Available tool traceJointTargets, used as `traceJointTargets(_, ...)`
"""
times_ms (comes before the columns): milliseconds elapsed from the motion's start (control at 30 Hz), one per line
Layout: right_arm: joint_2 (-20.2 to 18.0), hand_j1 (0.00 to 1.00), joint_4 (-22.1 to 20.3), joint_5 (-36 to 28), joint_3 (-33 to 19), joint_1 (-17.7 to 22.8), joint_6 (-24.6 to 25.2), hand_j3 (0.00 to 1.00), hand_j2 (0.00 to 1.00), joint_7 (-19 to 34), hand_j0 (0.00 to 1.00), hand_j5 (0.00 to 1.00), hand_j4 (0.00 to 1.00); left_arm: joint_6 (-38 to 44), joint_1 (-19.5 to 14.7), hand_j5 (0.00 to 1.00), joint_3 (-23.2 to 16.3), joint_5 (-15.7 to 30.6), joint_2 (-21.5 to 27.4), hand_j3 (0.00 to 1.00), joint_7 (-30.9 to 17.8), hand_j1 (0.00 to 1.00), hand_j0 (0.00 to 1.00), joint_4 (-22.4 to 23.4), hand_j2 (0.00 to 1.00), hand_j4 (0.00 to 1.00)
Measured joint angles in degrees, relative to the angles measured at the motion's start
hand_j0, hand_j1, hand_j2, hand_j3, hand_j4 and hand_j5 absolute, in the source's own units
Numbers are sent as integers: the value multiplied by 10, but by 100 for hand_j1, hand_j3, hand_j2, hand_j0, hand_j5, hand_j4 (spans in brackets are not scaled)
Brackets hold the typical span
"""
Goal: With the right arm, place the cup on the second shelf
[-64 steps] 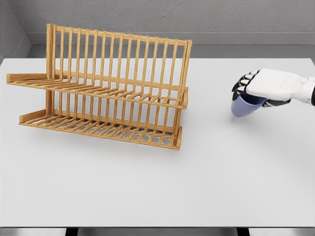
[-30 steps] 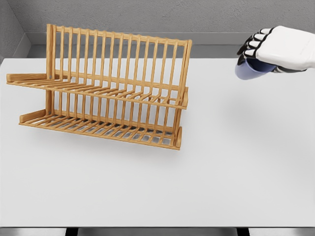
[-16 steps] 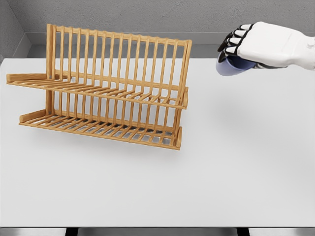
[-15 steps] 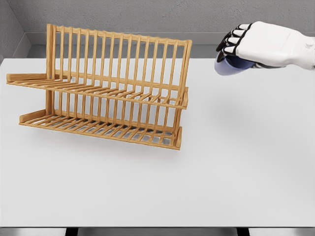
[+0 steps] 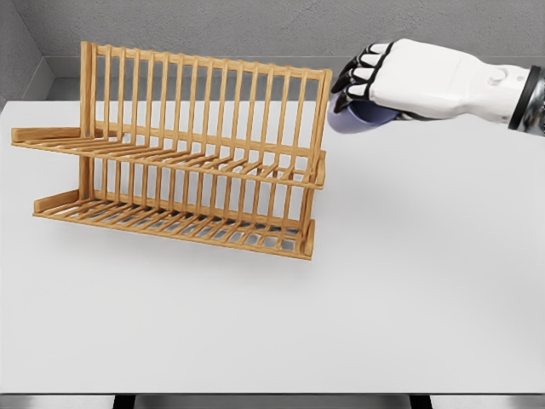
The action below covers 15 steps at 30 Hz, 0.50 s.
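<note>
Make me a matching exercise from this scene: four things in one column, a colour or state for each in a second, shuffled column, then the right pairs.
Things:
1. cup
2. rack
3. right hand
4. table

Descriptions:
A. wooden, two shelves, nothing on them
B. white, curled around something
C. pale blue, held in the air
D. flat white surface under it all

Pairs: 1-C, 2-A, 3-B, 4-D

Slatted wooden rack (image 5: 183,153), matt table (image 5: 409,281)

We see a flat white table (image 5: 400,290) filling most of the frame, with a grey wall (image 5: 255,25) along the top.
</note>
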Motion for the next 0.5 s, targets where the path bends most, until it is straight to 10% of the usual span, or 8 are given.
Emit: traceJointTargets(500, 30, 65, 0, -13, 14, 0, -3, 65, 65, 0, 65, 65, 65, 0, 0, 100, 0, 0, 0, 100, 0, 100, 100, 0, 100, 100)
